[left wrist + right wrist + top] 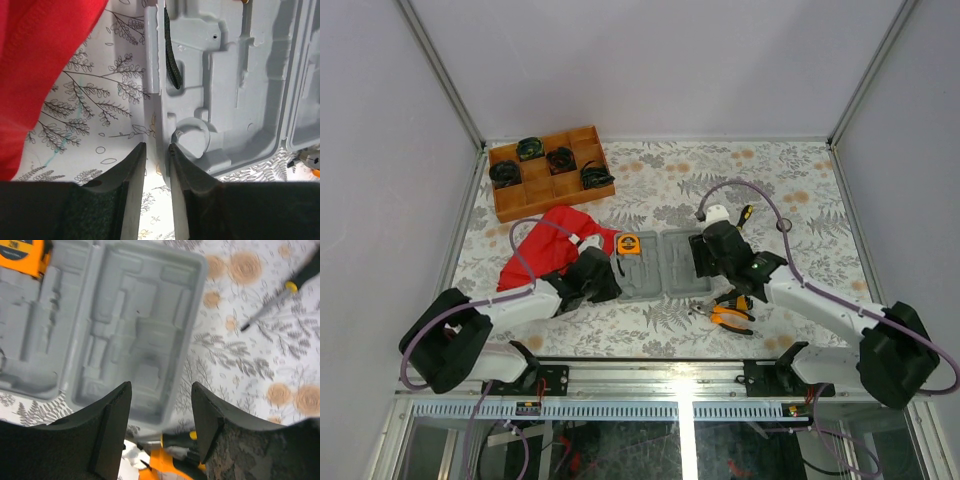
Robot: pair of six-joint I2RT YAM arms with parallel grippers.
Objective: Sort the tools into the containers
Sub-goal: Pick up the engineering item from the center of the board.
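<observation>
The grey tool case (660, 265) lies open and flat at mid-table. The orange tape measure (628, 244) sits on its far left corner and also shows in the right wrist view (20, 255). The orange-and-black pliers (732, 316) lie at the case's near right, with a stubby black-yellow piece (200, 439) against them. One screwdriver (745, 213) lies on the cloth to the far right (280, 295). My left gripper (610, 275) straddles the case's left rim (159, 100) near its near corner, jaws a narrow gap apart (157, 150). My right gripper (161, 407) is open and empty above the case's right half (135, 340).
A red cloth (555, 250) lies just left of the case, under my left arm (45, 60). A wooden tray (510, 205) with black coiled bundles stands at the back left. A black strap (172, 55) lies in the case's left half.
</observation>
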